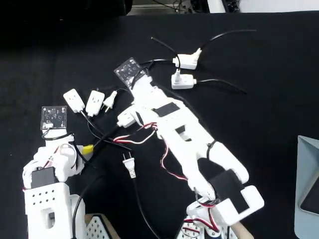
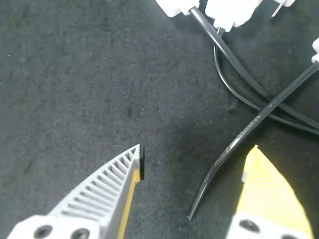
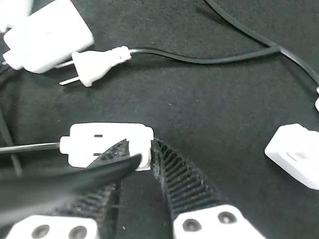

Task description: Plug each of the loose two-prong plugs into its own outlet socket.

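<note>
Near the middle of the table [image 1: 269,55], our right gripper [image 3: 143,153] pinches a plug at one end of a white socket [image 3: 99,142]; a loose plug [image 3: 94,64] lies near it; our left gripper [image 2: 197,157] hangs wide open, empty; next, we judge, the held plug's prongs must meet the socket's slots squarely.

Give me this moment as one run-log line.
right gripper: jaws shut on plug at outlet socket | left gripper: jaws open above cable | loose plug: not inserted
</note>
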